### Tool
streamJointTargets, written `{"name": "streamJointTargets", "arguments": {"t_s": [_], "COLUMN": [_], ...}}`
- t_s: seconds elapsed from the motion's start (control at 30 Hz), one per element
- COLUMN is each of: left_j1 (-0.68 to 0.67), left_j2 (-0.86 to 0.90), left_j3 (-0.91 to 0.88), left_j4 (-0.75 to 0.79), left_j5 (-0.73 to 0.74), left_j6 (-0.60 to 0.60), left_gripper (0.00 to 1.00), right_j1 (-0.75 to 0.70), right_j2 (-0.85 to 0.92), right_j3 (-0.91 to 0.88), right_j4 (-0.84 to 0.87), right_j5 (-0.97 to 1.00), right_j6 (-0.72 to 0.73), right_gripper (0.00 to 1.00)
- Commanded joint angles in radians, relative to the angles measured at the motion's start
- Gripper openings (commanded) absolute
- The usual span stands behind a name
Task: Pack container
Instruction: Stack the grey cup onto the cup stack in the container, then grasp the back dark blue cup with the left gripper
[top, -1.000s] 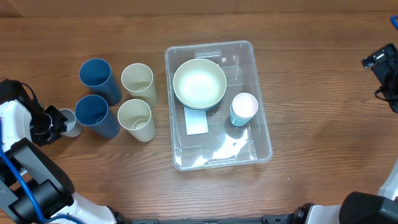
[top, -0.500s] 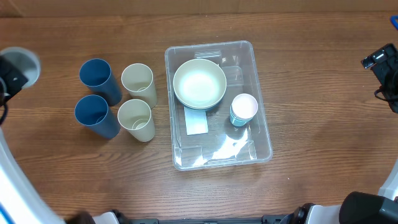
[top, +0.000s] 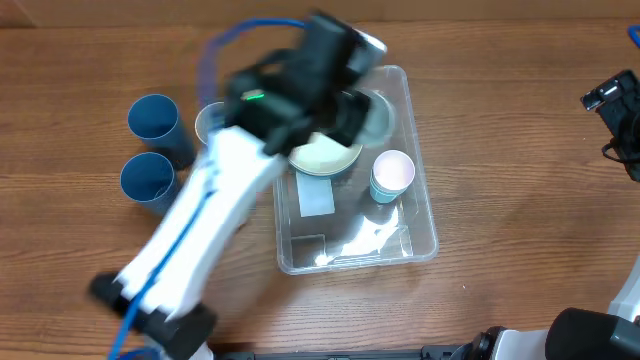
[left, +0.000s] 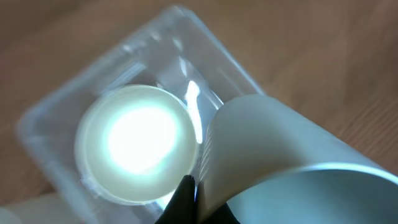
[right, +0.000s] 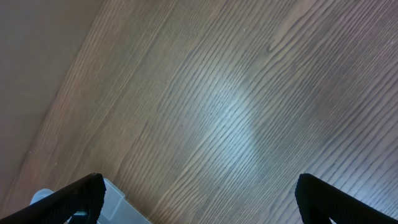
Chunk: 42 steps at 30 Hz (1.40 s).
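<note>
While left tool (top: 350, 100) holds cup (left: 280, 162) above container (top: 345, 240), right tool (right: 199, 199) spread wide

Overhead view: soft, even light from above, the wood table (top: 520, 260) mid-bright with faint shadows. The left arm (top: 215, 215) is smeared with motion blur, its outline ghosted. White glare patches sit on the container (top: 415, 215) floor toward the table's near edge. Left wrist view: everything soft, the bowl (left: 134, 143) blown out to white, the cup (left: 280, 162) against the lens out of focus. Right wrist view: grain clear, a pale sheen mid-frame, dimmer toward the upper left corner.
</note>
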<state>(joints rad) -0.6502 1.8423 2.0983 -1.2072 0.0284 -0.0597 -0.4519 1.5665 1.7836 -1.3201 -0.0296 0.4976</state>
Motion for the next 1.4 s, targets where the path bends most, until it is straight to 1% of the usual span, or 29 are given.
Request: {"name": "streamJointTargets", "arguments": {"t_s": [0.0, 0.17, 0.3, 0.37, 0.4, 0.47, 0.5, 0.57, 0.67, 0.7, 0.77, 0.8, 0.87, 0.9, 0.97, 1.0, 1.07, 1.13, 1.2, 1.3, 1.37], "left_j1": [-0.06, -0.078, -0.078, -0.078, -0.078, -0.078, -0.076, -0.07, -0.027, 0.01, 0.085, 0.148, 0.325, 0.437, 0.593, 0.67, 0.776, 0.843, 0.88, 0.896, 0.896], "left_j2": [0.111, 0.217, 0.28, 0.283, 0.275, 0.254, 0.234, 0.186, 0.092, 0.051, -0.002, -0.023, -0.036, -0.036, -0.021, -0.005, 0.043, 0.104, 0.172, 0.261, 0.306], "left_j3": [0.003, 0.003, 0.003, 0.005, 0.013, 0.056, 0.106, 0.214, 0.346, 0.367, 0.371, 0.371, 0.37, 0.35, 0.315, 0.295, 0.259, 0.223, 0.212, 0.212, 0.212], "left_j4": [0.039, 0.032, -0.008, -0.025, -0.039, -0.085, -0.131, -0.217, -0.32, -0.345, -0.381, -0.414, -0.483, -0.482, -0.473, -0.47, -0.459, -0.436, -0.429, -0.424, -0.413], "left_j5": [-0.011, -0.011, -0.022, -0.052, -0.07, -0.104, -0.119, -0.198, -0.346, -0.375, -0.398, -0.408, -0.404, -0.335, -0.192, -0.138, -0.077, -0.061, -0.06, -0.061, -0.061], "left_j6": [0.089, 0.09, 0.089, 0.075, 0.074, 0.064, 0.064, 0.062, -0.006, -0.034, -0.088, -0.133, -0.222, -0.226, -0.224, -0.221, -0.203, -0.179, -0.167, -0.148, -0.144], "left_gripper": [0.04, 0.04, 0.04, 0.08, 0.19, 0.34, 0.37, 0.4, 0.55, 0.6, 0.63, 0.65, 0.7, 0.72, 0.71, 0.71, 0.72, 0.72, 0.7, 0.66, 0.65], "right_j1": [-0.002, -0.002, -0.002, -0.002, -0.002, -0.002, -0.002, -0.002, -0.002, -0.002, -0.002, -0.002, -0.002, -0.002, -0.002, -0.002, -0.002, -0.002, -0.002, -0.002, -0.002], "right_j2": [-0.001, -0.001, -0.001, -0.001, -0.001, -0.001, -0.001, -0.001, -0.001, -0.001, -0.001, -0.001, -0.001, -0.001, -0.001, -0.001, -0.001, -0.001, -0.001, -0.001, -0.001], "right_j3": [0.003, 0.003, 0.003, 0.003, 0.003, 0.003, 0.003, 0.003, 0.003, 0.003, 0.003, 0.003, 0.003, 0.003, 0.003, 0.003, 0.003, 0.003, 0.003, 0.003, 0.003], "right_j4": [0.005, 0.005, 0.005, 0.005, 0.005, 0.005, 0.005, 0.005, 0.005, 0.005, 0.005, 0.005, 0.005, 0.005, 0.005, 0.005, 0.005, 0.005, 0.005, 0.005, 0.005], "right_j5": [-0.002, -0.002, -0.002, -0.002, -0.002, -0.002, -0.002, -0.002, -0.002, -0.002, -0.002, -0.002, -0.002, -0.002, -0.002, -0.002, -0.002, -0.002, -0.002, -0.002, -0.002], "right_j6": [0.004, 0.005, 0.004, 0.004, 0.005, 0.004, 0.004, 0.005, 0.004, 0.004, 0.004, 0.004, 0.004, 0.004, 0.004, 0.004, 0.004, 0.004, 0.004, 0.004, 0.004], "right_gripper": [1.0, 1.0, 1.0, 1.0, 1.0, 1.0, 1.0, 1.0, 1.0, 1.0, 1.0, 1.0, 1.0, 1.0, 1.0, 1.0, 1.0, 1.0, 1.0, 1.0, 1.0]}}
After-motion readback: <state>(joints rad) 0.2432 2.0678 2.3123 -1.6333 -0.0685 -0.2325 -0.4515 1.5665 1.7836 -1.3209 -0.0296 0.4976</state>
